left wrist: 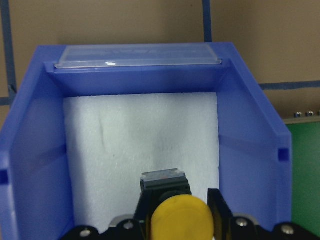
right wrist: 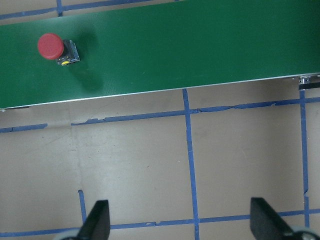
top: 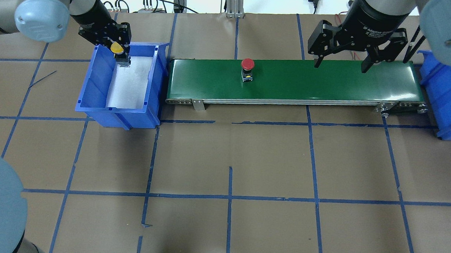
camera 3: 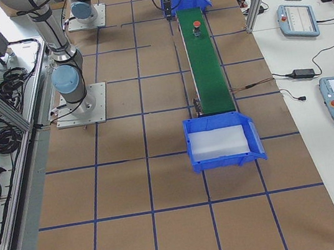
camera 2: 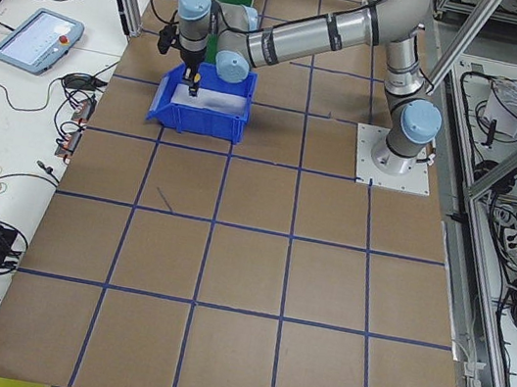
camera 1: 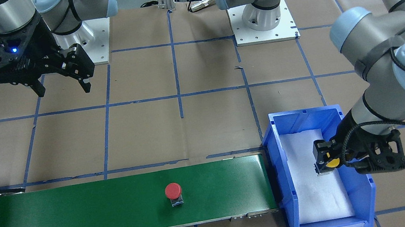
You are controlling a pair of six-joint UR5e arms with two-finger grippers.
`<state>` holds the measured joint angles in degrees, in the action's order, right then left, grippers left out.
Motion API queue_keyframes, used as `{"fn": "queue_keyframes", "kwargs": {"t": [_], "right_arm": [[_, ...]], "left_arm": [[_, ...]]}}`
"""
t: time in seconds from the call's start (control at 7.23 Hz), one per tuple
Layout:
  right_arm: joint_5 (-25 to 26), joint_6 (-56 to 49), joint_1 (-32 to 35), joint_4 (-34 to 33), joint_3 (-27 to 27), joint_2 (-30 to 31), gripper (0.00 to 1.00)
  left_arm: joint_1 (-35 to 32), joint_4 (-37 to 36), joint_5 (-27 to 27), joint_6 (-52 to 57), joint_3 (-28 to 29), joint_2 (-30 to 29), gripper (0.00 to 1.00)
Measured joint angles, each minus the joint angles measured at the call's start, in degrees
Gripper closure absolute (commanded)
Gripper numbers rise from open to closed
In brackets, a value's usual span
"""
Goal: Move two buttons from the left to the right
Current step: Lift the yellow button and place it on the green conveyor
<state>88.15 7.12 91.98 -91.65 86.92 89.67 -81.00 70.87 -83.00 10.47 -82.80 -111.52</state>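
On my left, the left bin (top: 95,79) has one button above it: my left gripper (left wrist: 181,205) is clenched on the yellow button (top: 116,48), cap up, near the bin's far edge. Its body hangs well above the white foam. My left arm is stretched out over that bin, with its wrist bent down above it. Next along, the red button (top: 247,64) stands upright on the green belt (top: 329,86), left of the belt's middle and well apart from either claw. My right gripper (top: 340,67) hangs high over the bare table beside the belt's right part, pointing down with its jaws spread and nothing in them. The right bin (top: 438,96) sits at the belt's right end, and neither button has reached it. I judge the task less than halfway: one button is on its way and one is just being picked up.
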Motion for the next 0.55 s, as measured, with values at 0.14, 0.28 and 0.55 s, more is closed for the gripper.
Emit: {"fn": "queue_keyframes", "kwargs": {"t": [0.14, 0.28, 0.55], "right_arm": [[0.0, -0.02, -0.03, 0.17, 0.05, 0.01, 0.0], [0.0, -0.05, 0.0, 0.25, 0.08, 0.02, 0.0], [0.0, -0.08, 0.1, 0.29, 0.05, 0.05, 0.0]], "left_arm": [[-1.52, 1.97, 0.05, -3.49, 0.1, 2.28, 0.65], [-4.25, 2.59, 0.38, -8.63, 0.39, 3.42, 0.67], [-9.64, 1.76, 3.92, -18.13, 1.39, 2.38, 0.69]]}}
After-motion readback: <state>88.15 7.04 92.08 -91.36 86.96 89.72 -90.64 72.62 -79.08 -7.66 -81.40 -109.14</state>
